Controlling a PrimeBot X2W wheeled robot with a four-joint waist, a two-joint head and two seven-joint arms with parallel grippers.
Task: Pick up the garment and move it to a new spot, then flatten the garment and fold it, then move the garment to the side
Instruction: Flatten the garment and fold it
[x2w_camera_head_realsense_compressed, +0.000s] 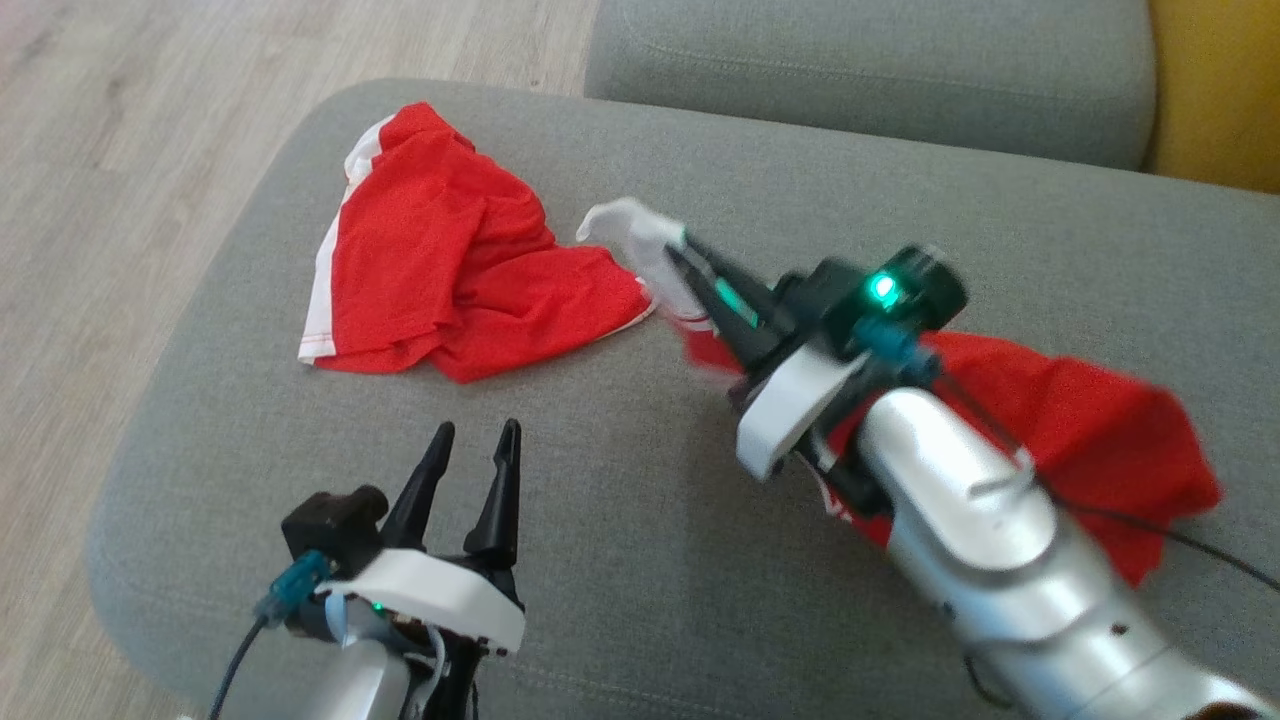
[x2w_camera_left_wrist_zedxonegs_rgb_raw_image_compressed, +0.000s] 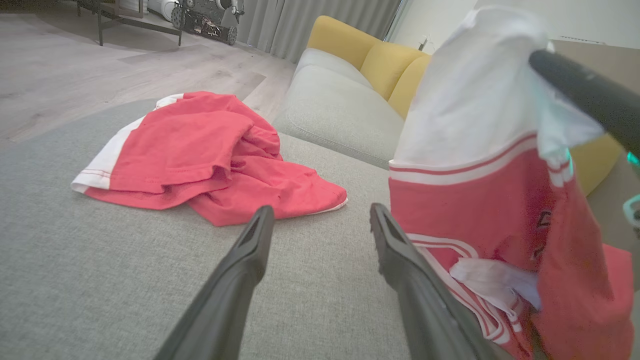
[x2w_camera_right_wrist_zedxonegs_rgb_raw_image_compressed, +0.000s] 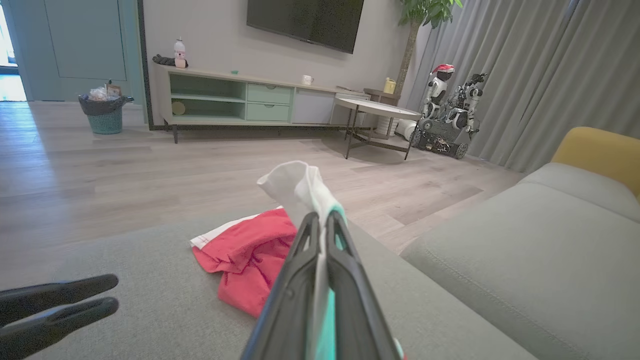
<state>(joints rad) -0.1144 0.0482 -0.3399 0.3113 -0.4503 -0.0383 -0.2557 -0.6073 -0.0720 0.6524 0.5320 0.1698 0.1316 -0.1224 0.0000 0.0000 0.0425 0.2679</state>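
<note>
Left jaws: spread wide, holding nothing; tips hover over bare seat, closest to the robot's body.
Right jaws: pressed together on a white fold of cloth; tips point forward and to the left.
Right forearm (x2w_camera_head_realsense_compressed: 960, 520): pale rounded metal, crossing over the trailing cloth.
Held shirt (x2w_camera_head_realsense_compressed: 1090, 430): the task's thing, as I read it. Red knit with white striped trim. Its white end (x2w_camera_head_realsense_compressed: 640, 235) sticks out past the right jaws' tips, and the red body trails back behind them under the forearm. I cannot tell if the far end rests on the seat.
Long axis: from the right jaws' tips back along that arm.
Nearer arm: the right, which has the grip. The shirt hangs just to the right of the left jaws, apart from them.
Sofa seat (x2w_camera_head_realsense_compressed: 620, 500): grey woven cover, soft, rounded corner. The bare patch between the two pairs of jaws looks a likely new spot.
Handling: thin limp fabric, likely to bunch when set down; flattening will probably want both arms.
Second shirt (x2w_camera_head_realsense_compressed: 440, 260): red with white edging, crumpled in loose folds; ahead of the left jaws, ahead and left of the right jaws' tips, apart from both.
Back cushion (x2w_camera_head_realsense_compressed: 870, 70): grey, beyond the right jaws.
Floor (x2w_camera_head_realsense_compressed: 100, 200): pale wood planks, past the seat's left edge.
</note>
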